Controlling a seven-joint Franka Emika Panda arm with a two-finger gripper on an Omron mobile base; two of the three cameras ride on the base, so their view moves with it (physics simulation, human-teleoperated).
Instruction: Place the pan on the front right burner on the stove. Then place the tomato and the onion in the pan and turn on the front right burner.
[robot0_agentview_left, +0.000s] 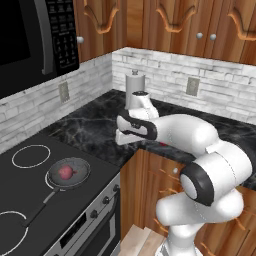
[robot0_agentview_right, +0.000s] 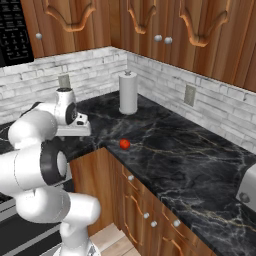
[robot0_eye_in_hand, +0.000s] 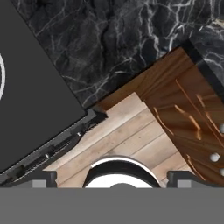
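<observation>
1. Gripper (robot0_eye_in_hand: 112, 186) has its jaws spread wide with nothing between them, looks like it's hovering above the counter edge.
2. Pan (robot0_agentview_left: 68, 174) sits on the stove (robot0_agentview_left: 30, 195), onion (robot0_agentview_left: 65, 172) inside it.
3. Tomato (robot0_agentview_right: 124, 144) lies on the dark counter (robot0_agentview_right: 175, 155), well apart from the pan.

**Hidden and cut off**

The arm (robot0_agentview_left: 175, 132) covers nearly all of the tomato (robot0_agentview_left: 163, 144) in the left base view. The stove (robot0_agentview_left: 20, 200) runs off the left and bottom edges there. A toaster (robot0_agentview_right: 248, 189) is cut by the right edge.
</observation>
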